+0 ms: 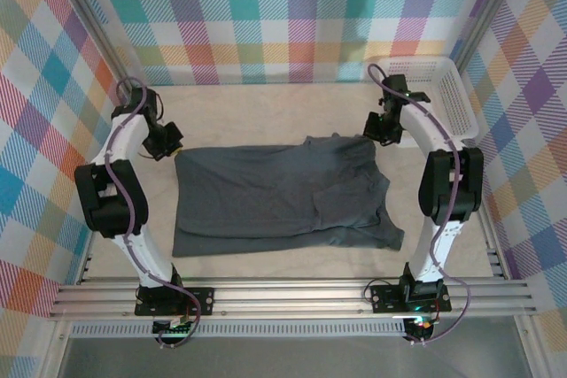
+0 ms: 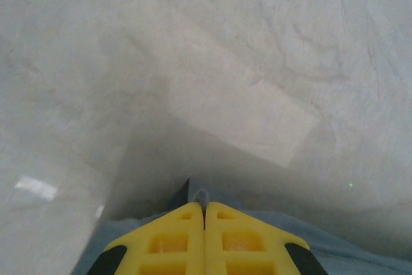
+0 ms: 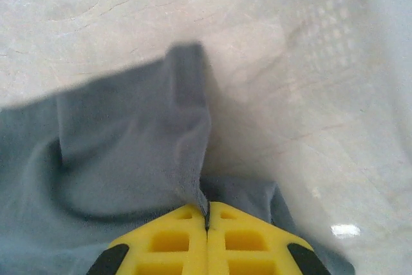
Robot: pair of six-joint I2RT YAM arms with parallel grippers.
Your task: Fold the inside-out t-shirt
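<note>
The inside-out t-shirt (image 1: 275,196), dark slate-grey, lies spread across the middle of the pale table. My left gripper (image 1: 170,143) sits at its far left corner, its yellow fingers (image 2: 174,239) pressed together with a sliver of grey fabric (image 2: 201,196) pinched at the tips. At the far right corner my right gripper (image 1: 376,130) is shut on the cloth, where the t-shirt (image 3: 122,146) bunches up and runs into the seam between the yellow fingers (image 3: 244,243). In the right wrist view more of the t-shirt (image 2: 347,249) lies under the fingers.
A white mesh basket (image 1: 443,95) stands at the back right, just beyond the right arm. Checked walls close in the table on three sides. Bare tabletop (image 1: 266,112) lies behind the shirt, and a narrower strip (image 1: 283,265) lies in front of it.
</note>
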